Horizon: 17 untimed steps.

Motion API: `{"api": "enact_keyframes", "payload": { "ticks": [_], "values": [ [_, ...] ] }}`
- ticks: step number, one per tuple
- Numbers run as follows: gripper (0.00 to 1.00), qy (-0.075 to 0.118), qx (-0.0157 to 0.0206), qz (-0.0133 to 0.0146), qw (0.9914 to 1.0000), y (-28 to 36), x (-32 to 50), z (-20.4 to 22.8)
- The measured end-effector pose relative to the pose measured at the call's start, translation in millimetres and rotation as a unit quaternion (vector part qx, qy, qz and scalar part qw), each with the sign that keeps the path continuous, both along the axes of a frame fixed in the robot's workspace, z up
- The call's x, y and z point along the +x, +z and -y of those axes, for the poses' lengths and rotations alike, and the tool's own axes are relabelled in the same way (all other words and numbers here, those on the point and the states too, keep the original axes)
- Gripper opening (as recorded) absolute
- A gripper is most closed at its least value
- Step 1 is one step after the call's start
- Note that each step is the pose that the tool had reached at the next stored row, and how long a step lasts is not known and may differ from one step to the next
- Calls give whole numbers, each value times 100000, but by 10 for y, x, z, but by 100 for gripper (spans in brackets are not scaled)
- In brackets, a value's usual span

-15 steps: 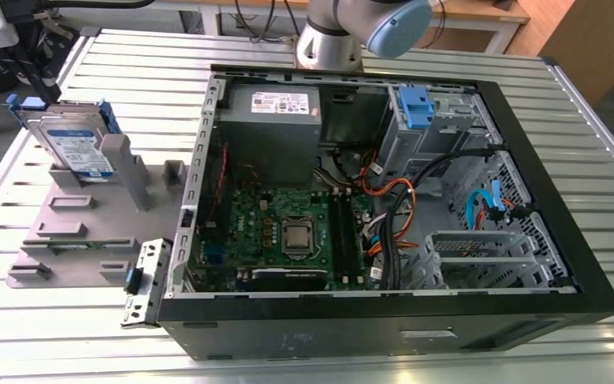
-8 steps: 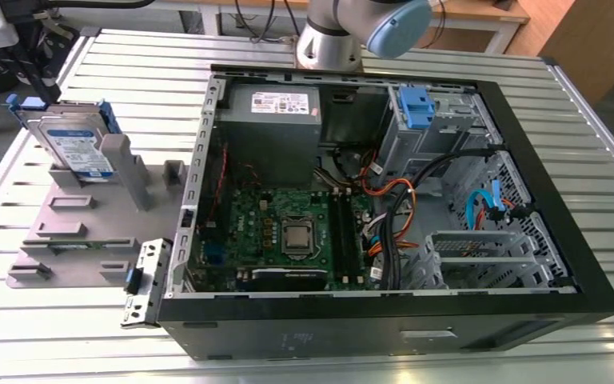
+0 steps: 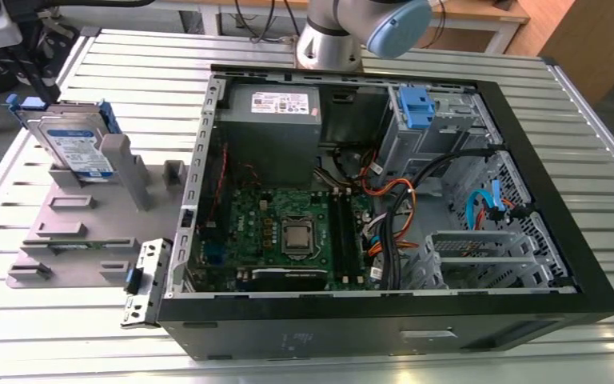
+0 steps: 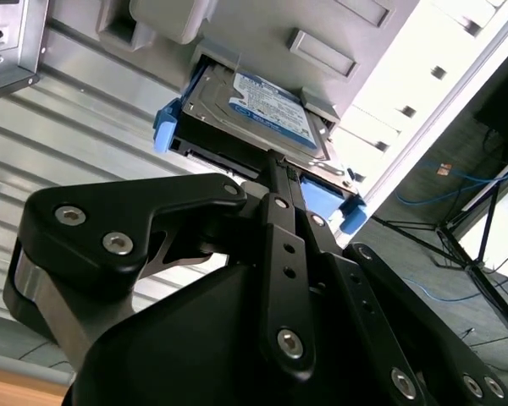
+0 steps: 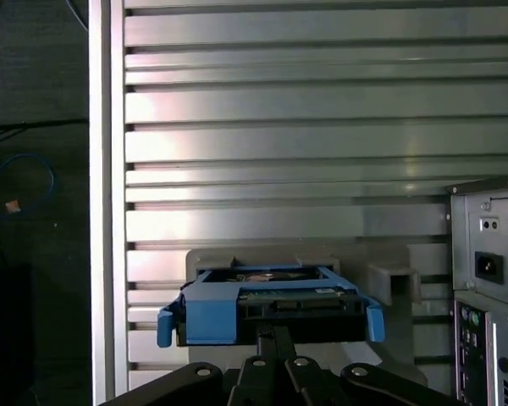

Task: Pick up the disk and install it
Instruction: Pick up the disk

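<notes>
From my remote station, I saw the gripper point(image 4: 275, 161) poised at the blue-railed edge of the disk point(image 4: 262, 106), its jaws drawn together with no gap between them. I could not tell whether they touched it. The disk stood on edge in a grey holder point(image 3: 83, 232) on the slatted table point(image 3: 595, 144), at the exterior view's left of the open computer case point(image 3: 392, 340).

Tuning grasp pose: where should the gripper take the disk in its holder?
Take the disk by its top end, at the blue carrier, coming from above. It stands on edge in the grey holder, lower part slotted in, so likely only the top is free.
</notes>
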<state>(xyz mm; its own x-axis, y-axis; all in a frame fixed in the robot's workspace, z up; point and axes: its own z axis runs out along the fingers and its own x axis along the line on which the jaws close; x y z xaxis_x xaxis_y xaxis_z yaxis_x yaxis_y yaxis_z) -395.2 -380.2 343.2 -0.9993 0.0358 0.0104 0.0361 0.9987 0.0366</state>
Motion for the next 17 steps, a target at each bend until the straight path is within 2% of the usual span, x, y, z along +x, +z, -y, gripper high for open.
{"api": "enact_keyframes", "payload": {
  "ticks": [2,5,9,14,17],
  "values": [
    [11,1458,2,2,99989,0,0,0],
    [11,3881,3,5,99925,-1,0,0],
    [11,7192,3,3,99741,-1,0,0],
    [11,11632,0,-1,99321,-3,0,0],
    [11,14212,0,-1,98985,-4,0,0]
  ]
}}
